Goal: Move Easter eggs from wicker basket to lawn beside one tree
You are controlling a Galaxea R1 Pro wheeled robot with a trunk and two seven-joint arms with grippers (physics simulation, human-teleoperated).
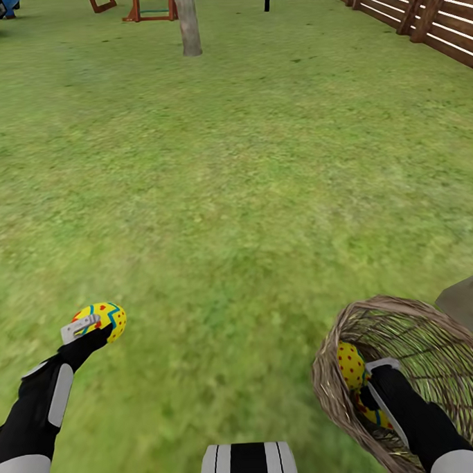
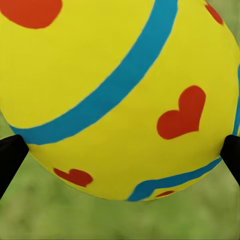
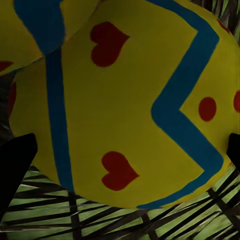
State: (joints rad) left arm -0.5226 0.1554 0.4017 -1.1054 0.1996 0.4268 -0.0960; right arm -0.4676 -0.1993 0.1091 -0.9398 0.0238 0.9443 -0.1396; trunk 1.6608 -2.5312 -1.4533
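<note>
Green lawn (image 1: 247, 166) fills most of the head view, wide and bare between the robot and a pale tree trunk (image 1: 188, 24) at the upper centre. A brown slat fence (image 1: 419, 19) runs down the upper right, and part of a wooden playset (image 1: 148, 9) shows along the top edge. Nothing stands in the way on the grass between.

At the lower right, the wicker basket (image 1: 422, 344) lies tipped on its side, mouth toward the robot. The right gripper (image 1: 372, 382) reaches inside, its fingers set on either side of an egg (image 3: 130, 115); I cannot tell whether they press on it. A second egg (image 3: 45, 25) touches that one at the upper left of the right wrist view.

At the lower left, the left gripper (image 1: 95, 327) holds the third egg (image 1: 105, 319) above the grass, fingers (image 2: 10, 155) closed on its two sides.

Risks, as I judge them: the held egg is smooth and round, gripped only at its edges, so a jolt could squeeze it out. Pulling the right egg free could roll its neighbour out or drag the light basket along. The trunk is well apart from here, so a long carry remains.
</note>
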